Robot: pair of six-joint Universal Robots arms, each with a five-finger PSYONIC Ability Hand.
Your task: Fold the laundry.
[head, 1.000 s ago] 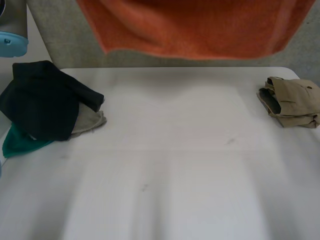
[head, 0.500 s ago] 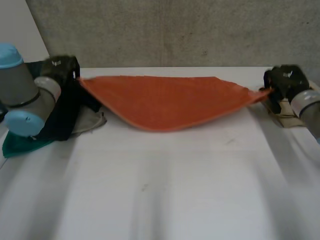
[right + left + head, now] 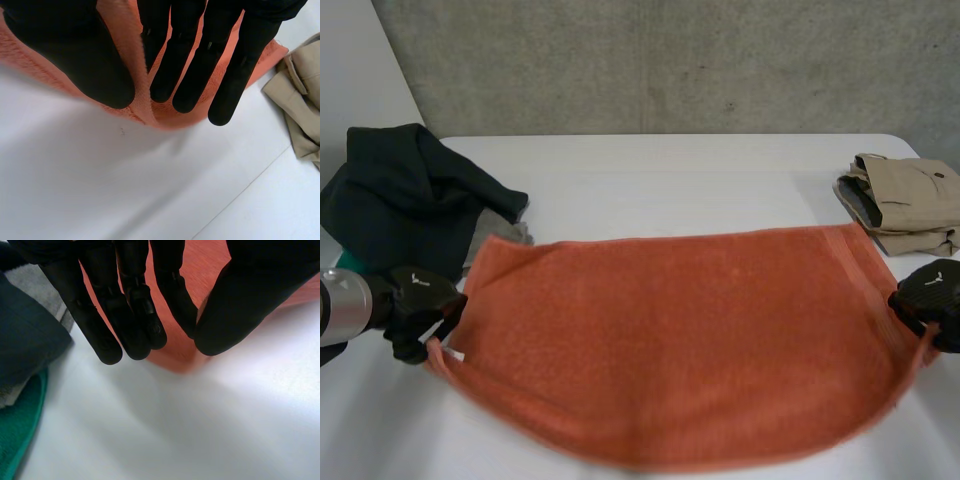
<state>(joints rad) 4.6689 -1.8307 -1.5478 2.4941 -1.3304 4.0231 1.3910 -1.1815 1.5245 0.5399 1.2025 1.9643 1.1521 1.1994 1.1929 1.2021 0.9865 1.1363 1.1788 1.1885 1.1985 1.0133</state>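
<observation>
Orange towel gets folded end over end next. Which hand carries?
Both, likely: the left hand pinches the orange towel at the corner beside the dark clothes heap, the right hand pinches the other near corner; together they can carry both corners away to the far edge.

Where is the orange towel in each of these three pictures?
Head view: towel stretched over the table, left hand and right hand at its near corners.
Left wrist view: towel corner pinched in the left hand.
Right wrist view: towel corner pinched in the right hand.
Shared landmark: the white table.

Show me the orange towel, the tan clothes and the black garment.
orange towel (image 3: 680,345), head view, its middle.
tan clothes (image 3: 912,195), head view, top fold.
black garment (image 3: 410,200), head view, its middle.
</observation>
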